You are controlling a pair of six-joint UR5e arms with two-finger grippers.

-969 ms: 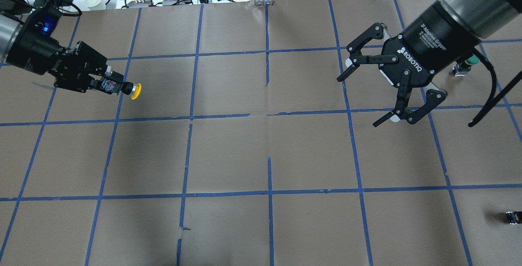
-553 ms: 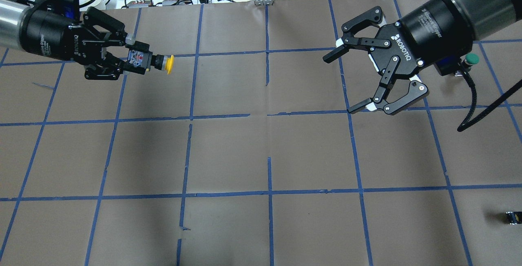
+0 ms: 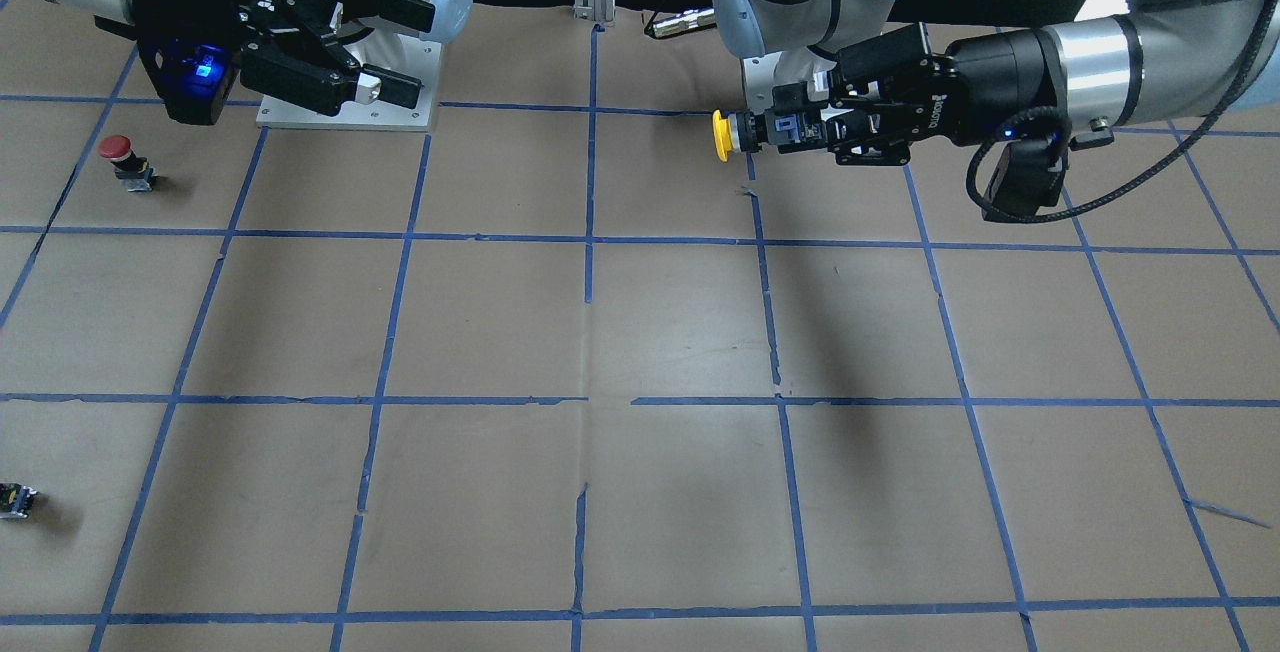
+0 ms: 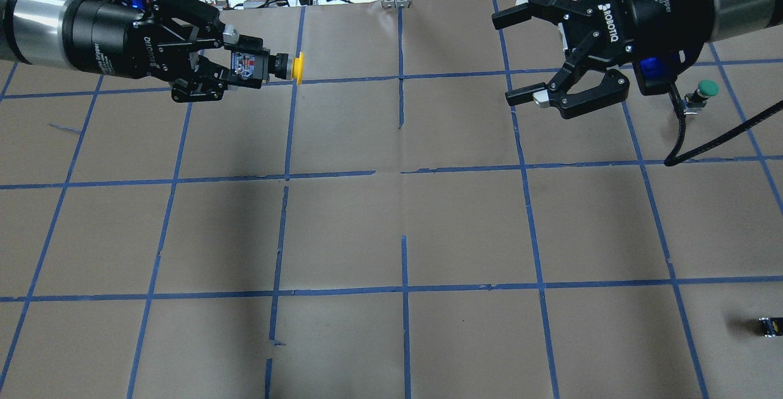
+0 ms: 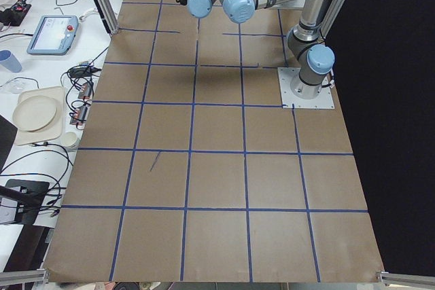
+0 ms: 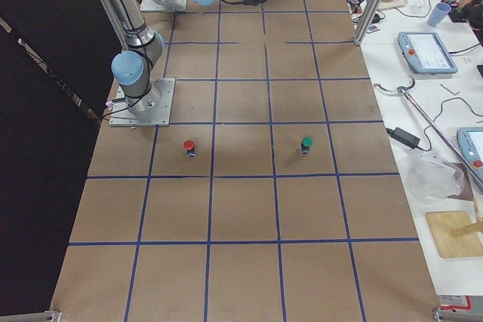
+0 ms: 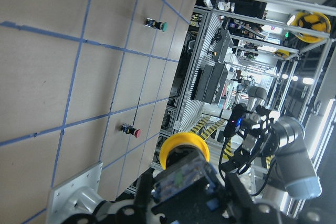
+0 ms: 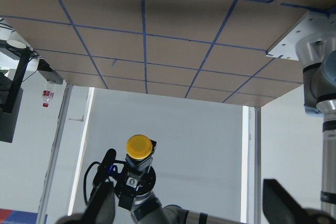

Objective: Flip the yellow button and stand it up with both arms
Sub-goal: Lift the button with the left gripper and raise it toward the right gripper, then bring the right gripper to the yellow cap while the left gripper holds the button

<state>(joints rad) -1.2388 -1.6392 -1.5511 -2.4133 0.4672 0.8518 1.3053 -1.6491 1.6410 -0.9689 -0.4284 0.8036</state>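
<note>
Left tool (image 4: 248,70) held level and clamped tight, facing the right tool (image 4: 511,59), fingers spread wide.

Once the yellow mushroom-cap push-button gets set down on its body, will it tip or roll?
Probably rigid: the yellow mushroom-cap push-button juts level from the left gripper's jaws without sagging. Likely tippy when stood: broad cap, small blocky body. Yet the similar red-capped switch stands upright, so it should hold.
</note>
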